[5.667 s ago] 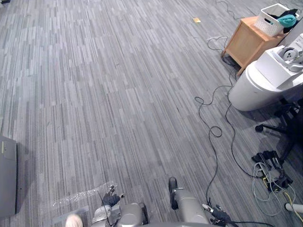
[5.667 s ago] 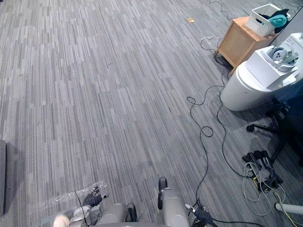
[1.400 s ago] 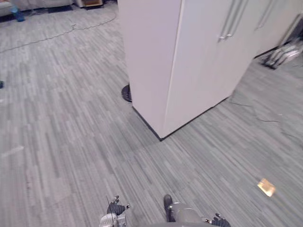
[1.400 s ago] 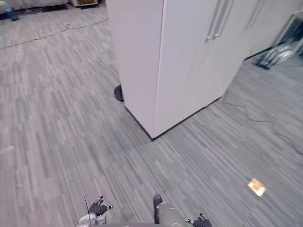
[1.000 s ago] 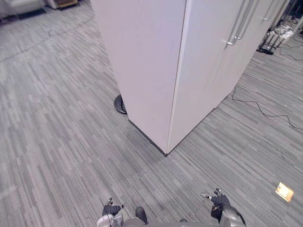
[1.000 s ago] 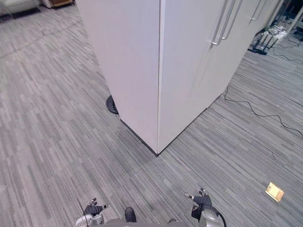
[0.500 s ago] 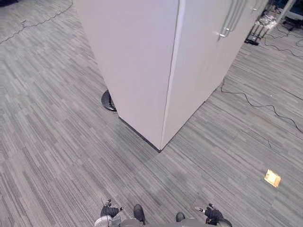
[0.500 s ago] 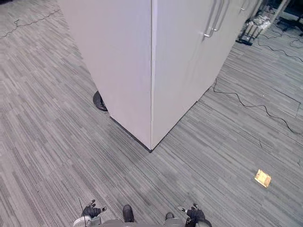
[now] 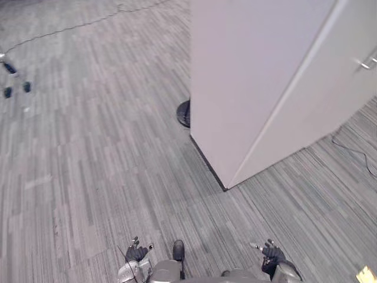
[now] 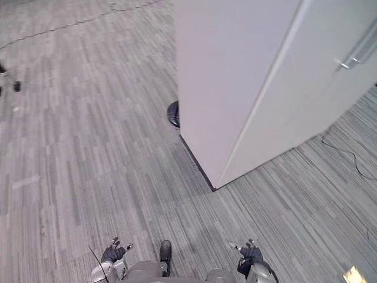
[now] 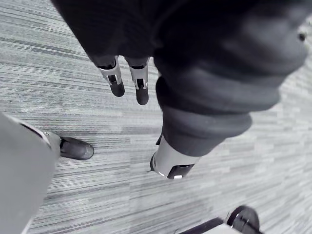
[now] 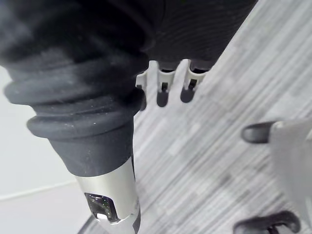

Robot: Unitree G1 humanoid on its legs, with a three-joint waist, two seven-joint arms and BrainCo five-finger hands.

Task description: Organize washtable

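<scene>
My left hand [image 9: 136,253] hangs low at the bottom of the eye views, over grey striped carpet. Its fingers [image 11: 117,84] are straight in the left wrist view, its thumb [image 11: 169,163] stands apart from them, and it holds nothing. My right hand [image 9: 272,254] hangs low at the bottom right, also above the carpet. Its fingers [image 12: 163,91] are relaxed and its thumb [image 12: 111,195] is spread, with nothing held.
A tall white cabinet [image 9: 265,88] stands ahead on the right, one corner pointing toward me, with a metal door handle [image 9: 366,62]. A black round disc [image 9: 184,113] lies at its base. A cable [image 9: 353,152] and a small yellow object [image 9: 365,274] lie at the right. Open carpet stretches to the left.
The camera has swung, so the cabinet now sits further right and the yellow object lies at the bottom right edge. Both hands stay low and empty.
</scene>
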